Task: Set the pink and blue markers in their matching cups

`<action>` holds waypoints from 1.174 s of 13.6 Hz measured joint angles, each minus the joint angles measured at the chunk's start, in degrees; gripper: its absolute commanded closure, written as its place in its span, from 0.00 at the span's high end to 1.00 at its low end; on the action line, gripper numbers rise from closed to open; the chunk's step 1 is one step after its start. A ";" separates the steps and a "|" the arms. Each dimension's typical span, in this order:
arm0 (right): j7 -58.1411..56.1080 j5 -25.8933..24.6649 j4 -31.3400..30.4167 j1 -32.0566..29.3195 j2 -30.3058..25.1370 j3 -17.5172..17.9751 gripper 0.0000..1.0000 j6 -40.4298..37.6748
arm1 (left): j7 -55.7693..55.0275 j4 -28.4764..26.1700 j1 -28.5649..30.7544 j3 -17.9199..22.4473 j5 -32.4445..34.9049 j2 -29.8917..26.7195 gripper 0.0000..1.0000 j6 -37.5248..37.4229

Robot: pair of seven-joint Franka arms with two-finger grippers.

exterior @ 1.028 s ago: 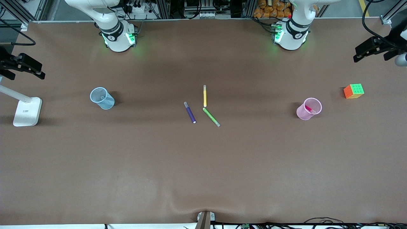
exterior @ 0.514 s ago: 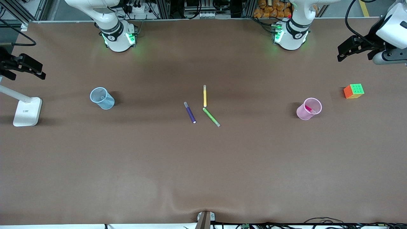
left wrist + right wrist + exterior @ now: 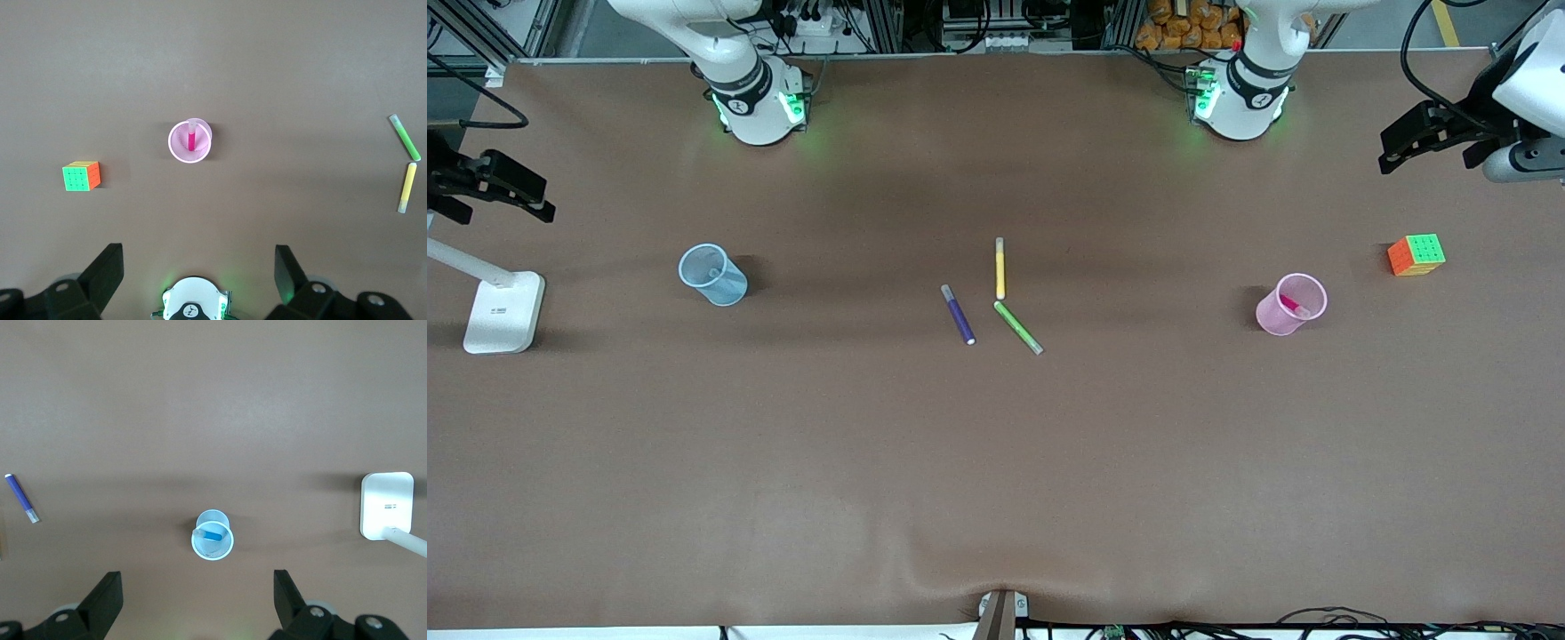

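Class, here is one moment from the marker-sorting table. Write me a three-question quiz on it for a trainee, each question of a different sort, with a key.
1. True or false: the pink marker stands inside the pink cup.
2. Multiple choice: which pen lies nearest the front camera? A) yellow pen B) green pen C) purple pen
3. Fill in: the blue marker is in the ____ cup.

Key
1. True.
2. B.
3. Blue; the blue cup stands toward the right arm's end of the table.

Note: the left end effector and the right end effector are open, holding nothing, high over the table.
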 measured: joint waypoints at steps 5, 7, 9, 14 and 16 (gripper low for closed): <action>-0.01 0.00 0.00 0.00 0.01 -0.03 1.00 0.00 | 0.00 -0.27 0.19 0.01 0.00 0.08 1.00 0.00; -0.03 0.00 0.00 0.00 0.01 -0.01 1.00 0.00 | -0.03 -0.28 0.41 0.06 0.00 0.08 1.00 0.00; -0.03 0.00 0.00 0.01 0.01 0.05 1.00 0.01 | -0.04 -0.28 0.62 0.22 0.00 0.08 1.00 0.00; -0.03 0.00 0.00 0.01 0.01 0.03 1.00 0.06 | -0.09 -0.28 0.71 0.50 0.00 0.08 1.00 0.00; -0.03 0.00 0.00 0.01 0.01 0.00 1.00 0.06 | -0.10 -0.28 0.77 0.59 0.00 0.08 1.00 0.00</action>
